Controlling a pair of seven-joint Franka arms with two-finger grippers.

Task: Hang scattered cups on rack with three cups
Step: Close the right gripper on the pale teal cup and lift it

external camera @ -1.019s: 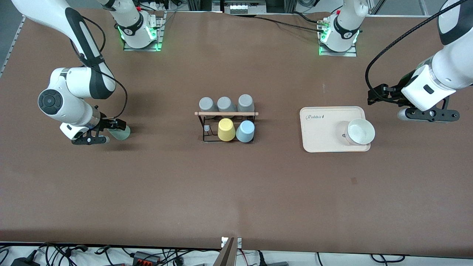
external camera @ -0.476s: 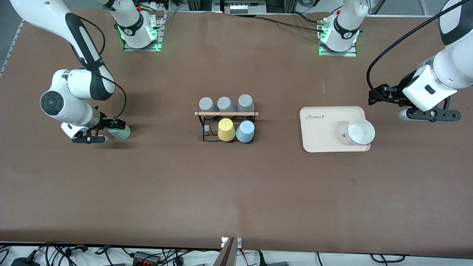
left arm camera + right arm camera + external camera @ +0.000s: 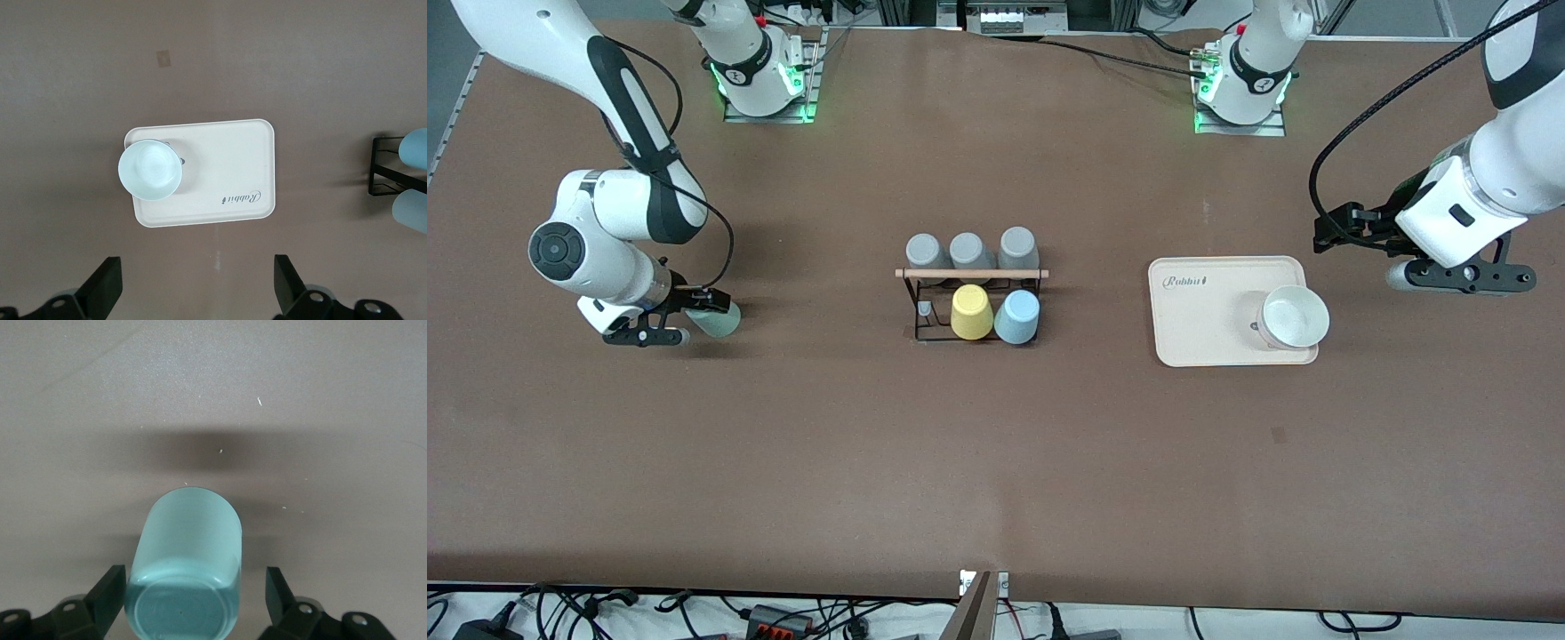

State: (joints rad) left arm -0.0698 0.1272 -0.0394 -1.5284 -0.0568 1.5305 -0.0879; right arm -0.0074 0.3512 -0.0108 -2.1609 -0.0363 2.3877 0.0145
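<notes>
The pale mint green cup (image 3: pixel 717 319) stands upside down on the table at the right arm's end. My right gripper (image 3: pixel 708 308) is down at it, open, with one finger on each side of the cup (image 3: pixel 187 567) and a gap showing at one finger. The black wire rack (image 3: pixel 971 307) with its wooden rod stands mid-table. It holds three grey cups, a yellow cup (image 3: pixel 971 312) and the light blue cup (image 3: pixel 1017 316). My left gripper (image 3: pixel 1327 233) is open and empty over bare table beside the tray.
A cream tray (image 3: pixel 1196 311) lies toward the left arm's end, with a wide white bowl-like cup (image 3: pixel 1294 317) on it. Both also show in the left wrist view, the tray (image 3: pixel 220 167) and the cup (image 3: pixel 150 170). The rack's edge (image 3: pixel 383 167) shows there too.
The right arm has shifted slightly while its gripper stays around the mint cup. The left arm held still. The cups have not moved.
</notes>
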